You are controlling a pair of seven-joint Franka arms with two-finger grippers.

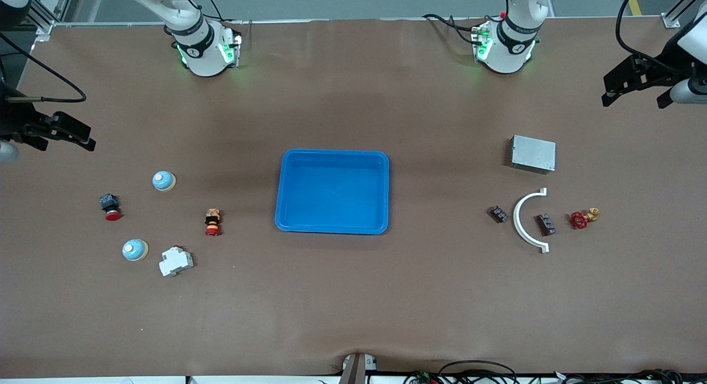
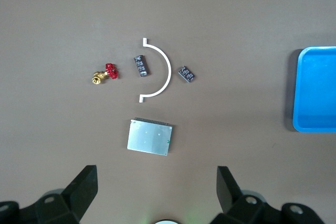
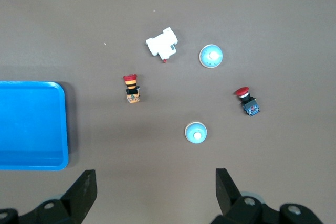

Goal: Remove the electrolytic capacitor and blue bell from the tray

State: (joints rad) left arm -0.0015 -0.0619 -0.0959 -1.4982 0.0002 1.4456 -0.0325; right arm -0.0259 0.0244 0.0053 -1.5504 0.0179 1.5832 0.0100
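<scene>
Two blue-domed bells lie toward the right arm's end of the table, one [image 1: 164, 180] farther from the front camera than the other [image 1: 135, 250]; both show in the right wrist view [image 3: 196, 132] [image 3: 210, 56]. Two small dark capacitors [image 1: 499, 214] [image 1: 547, 224] lie toward the left arm's end, one on each side of a white arc; they show in the left wrist view [image 2: 186, 74] [image 2: 140, 66]. The blue tray [image 1: 332, 152] stands mid-table, with nothing in it. My left gripper [image 1: 635, 99] [image 2: 156, 187] and right gripper [image 1: 61, 141] [image 3: 156, 190] hang open and empty, high over their ends of the table.
By the capacitors: a white arc [image 1: 525, 221], a silver box [image 1: 533, 153], a red-handled brass valve [image 1: 580, 219]. By the bells: a red push button [image 1: 110, 206], an orange and red button [image 1: 212, 222], a white breaker [image 1: 175, 261].
</scene>
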